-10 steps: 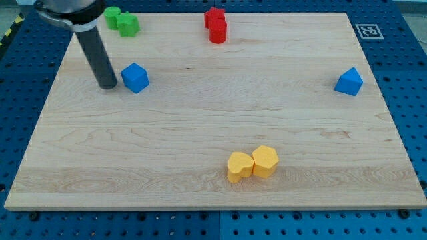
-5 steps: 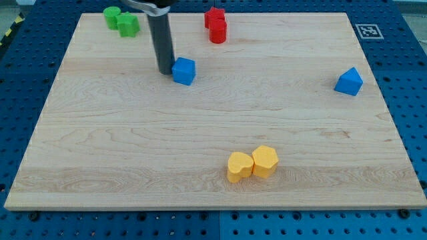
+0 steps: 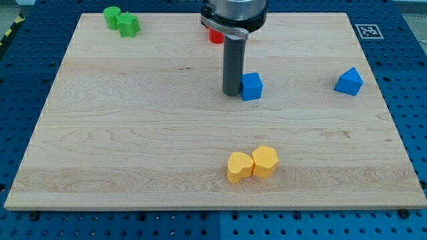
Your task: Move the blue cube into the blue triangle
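Blue cube sits upper centre of the frame, the bare rod's tip touching its left face, grasping nothing, positioned to drive it rightward toward the blue triangle.

The blue cube is a small, bright blue block. It sits flat on the wooden board, a bit above the middle and a little toward the view's right. One flat face looks at us and its top face shows too. My tip is touching the cube's side at 9 o'clock.

The blue triangle is a small blue block with a pointy top. It stands upright near the board's edge on the view's right. From the cube it is at 3 o'clock, well apart, with bare wood between them. Both blocks are about the same height up the board.
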Robot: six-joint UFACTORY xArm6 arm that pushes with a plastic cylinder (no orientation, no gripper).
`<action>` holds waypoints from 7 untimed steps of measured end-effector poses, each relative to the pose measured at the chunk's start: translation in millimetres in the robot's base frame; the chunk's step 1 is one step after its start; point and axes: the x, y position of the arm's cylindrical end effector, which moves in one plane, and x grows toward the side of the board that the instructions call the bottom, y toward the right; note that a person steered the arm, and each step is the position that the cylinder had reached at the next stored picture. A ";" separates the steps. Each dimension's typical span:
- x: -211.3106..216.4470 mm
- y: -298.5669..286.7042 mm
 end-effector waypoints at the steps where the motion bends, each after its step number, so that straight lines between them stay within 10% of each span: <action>1: 0.0 21.5; 7: -0.2 132.7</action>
